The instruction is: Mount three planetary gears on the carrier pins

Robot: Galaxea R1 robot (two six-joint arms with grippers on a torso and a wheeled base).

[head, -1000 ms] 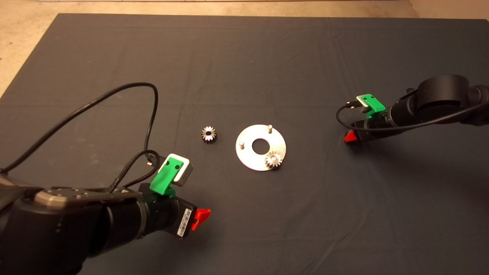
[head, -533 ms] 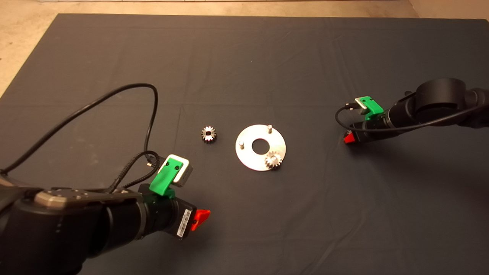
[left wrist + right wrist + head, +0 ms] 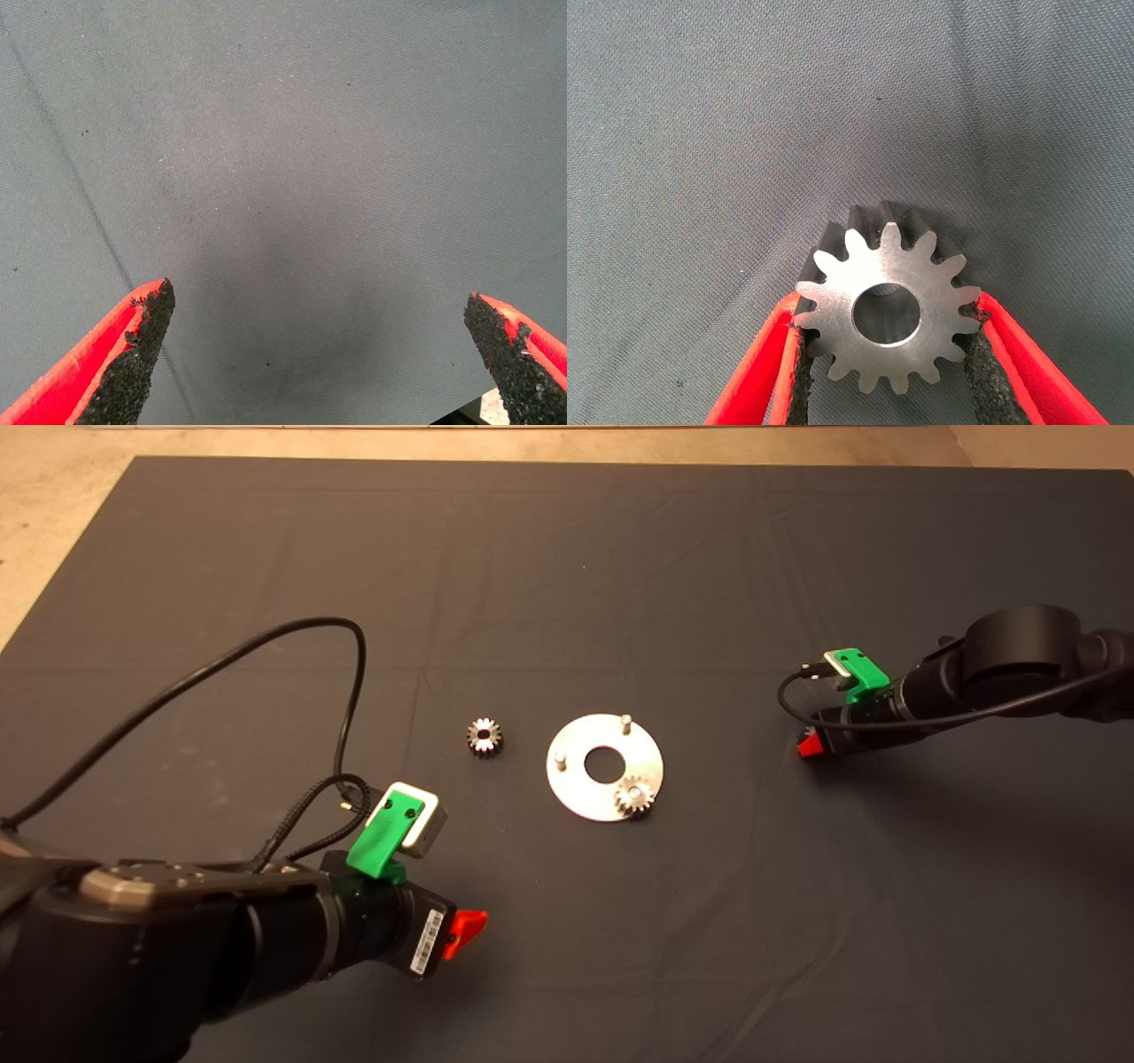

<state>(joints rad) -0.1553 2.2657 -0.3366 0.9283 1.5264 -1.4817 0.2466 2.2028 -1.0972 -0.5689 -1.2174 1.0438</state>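
My left tool (image 3: pixel 465 928) sits closest to me, low at the near left of the dark mat (image 3: pixel 567 558) that covers the worktop. Its two red fingers (image 3: pixel 133 341) are spread wide apart with nothing between them. I only see bare mat under them. A black cable (image 3: pixel 266 638) loops up from that arm.

A little further out, near the middle of the mat, lies the shiny round disc (image 3: pixel 605 768) with the big hole in it. One gear (image 3: pixel 634 794) sits on the pin at the near right part of the disc. The other two carrier pins (image 3: pixel 560 760) are bare. One stands on the left part of the disc and one on the far part. They stand straight up.

Just to the left of the disc, a second gear (image 3: pixel 485 736) lies flat on the mat. It does not touch the disc.

Out to the right, well apart from the disc, is my right tool (image 3: pixel 811 744), low over the mat. It is clenched on the third gear (image 3: pixel 888 308). The black pads (image 3: pixel 982 363) press on the teeth on both sides, and I can see the round hole in its flat face.
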